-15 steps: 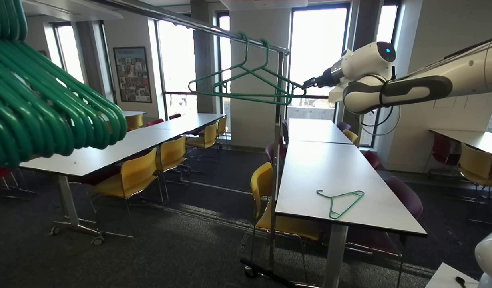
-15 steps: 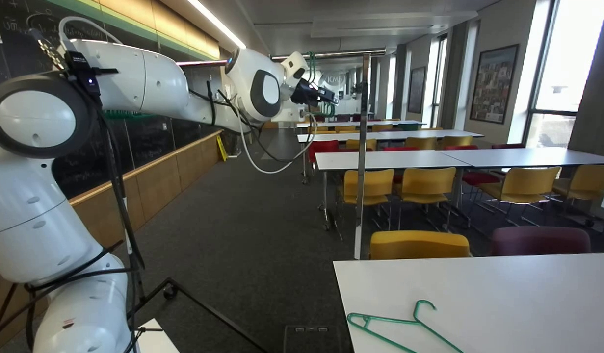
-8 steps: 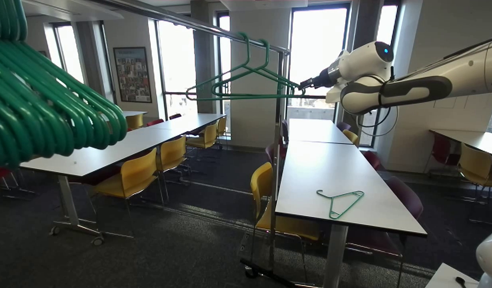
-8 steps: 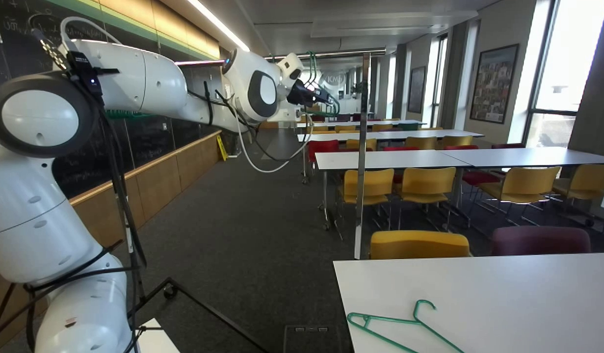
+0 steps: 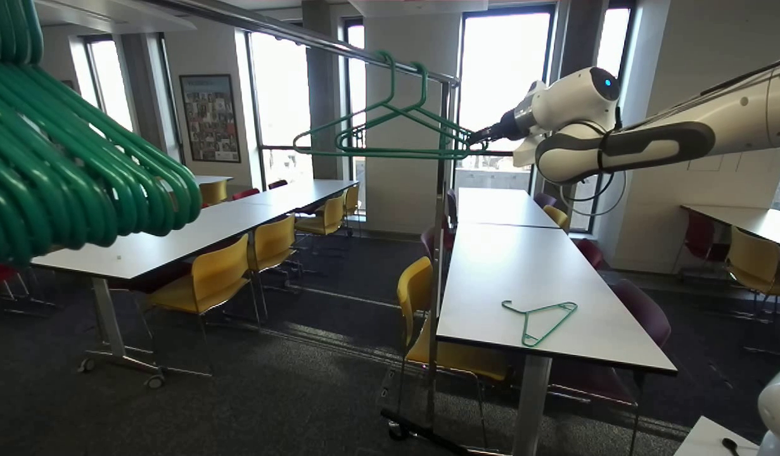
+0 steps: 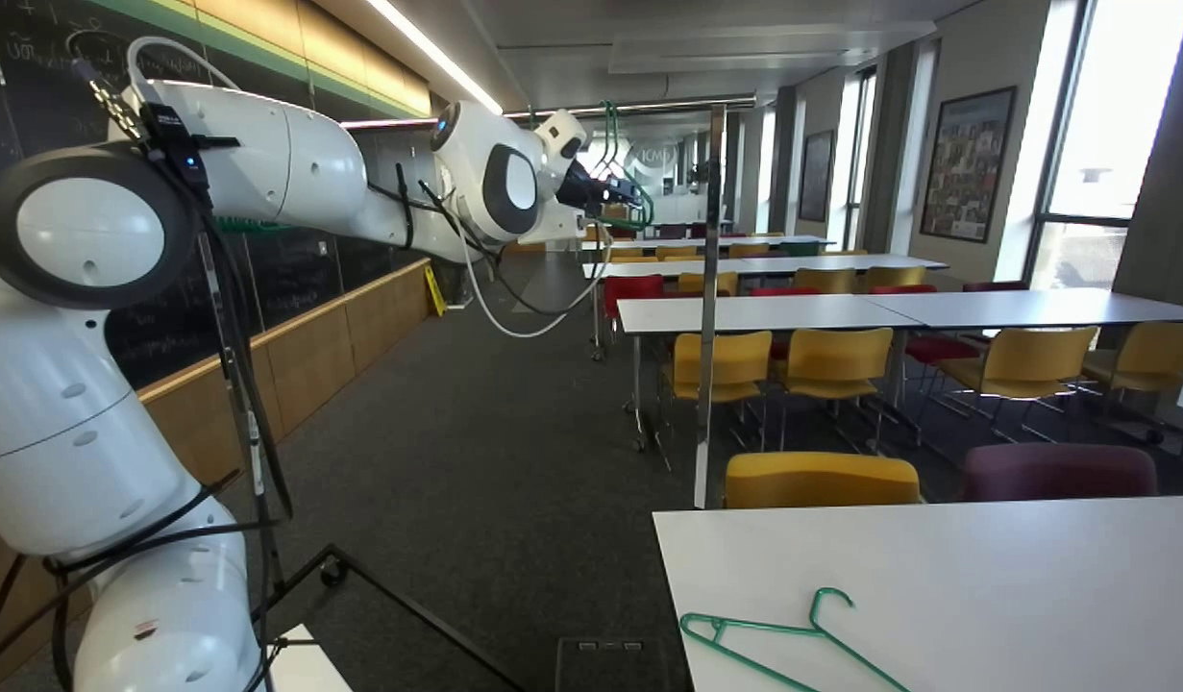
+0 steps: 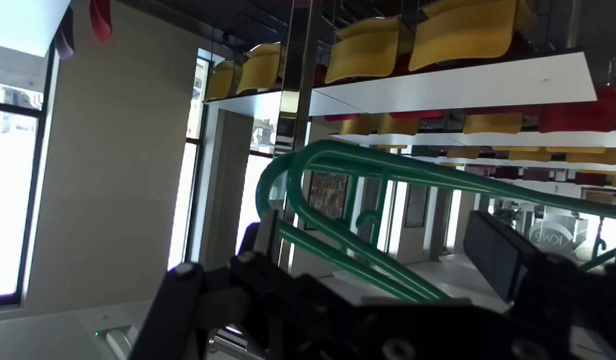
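Over the last second, black two-finger gripper (image 7: 374, 230) edges in closer to two green plastic clothes hangers (image 7: 413, 170); both swing slightly. Jaws spread wide, nothing clamped. In the wrist view the hangers' corners show across the gap between them; contact hard to tell. Hooks sit over a silver metal rail (image 5: 339, 47), above the gripper. Judged: reach well along, no hold on either hanger.
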Tool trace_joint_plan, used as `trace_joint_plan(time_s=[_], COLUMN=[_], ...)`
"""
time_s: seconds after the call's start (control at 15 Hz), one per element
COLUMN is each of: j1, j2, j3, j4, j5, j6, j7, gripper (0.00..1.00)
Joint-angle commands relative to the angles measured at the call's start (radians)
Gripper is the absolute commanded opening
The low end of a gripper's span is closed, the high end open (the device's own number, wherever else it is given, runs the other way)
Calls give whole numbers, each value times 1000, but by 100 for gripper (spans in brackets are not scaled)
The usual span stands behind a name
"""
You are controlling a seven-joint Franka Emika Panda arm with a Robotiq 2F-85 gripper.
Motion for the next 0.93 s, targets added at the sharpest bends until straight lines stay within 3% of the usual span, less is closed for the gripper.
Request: trace_joint_plan(time_s=[0.0, 0.47, 0.73, 0.87], j1=[-35, -94, -180, -230], j2=[16, 42, 44, 40], j3=[-4, -4, 24, 46], j4=[5, 9, 30, 36], j5=[-111, -331, -435, -431], j6=[93, 279, 389, 432], j7=[-80, -185, -232, -280], gripper=[100, 100, 100, 100])
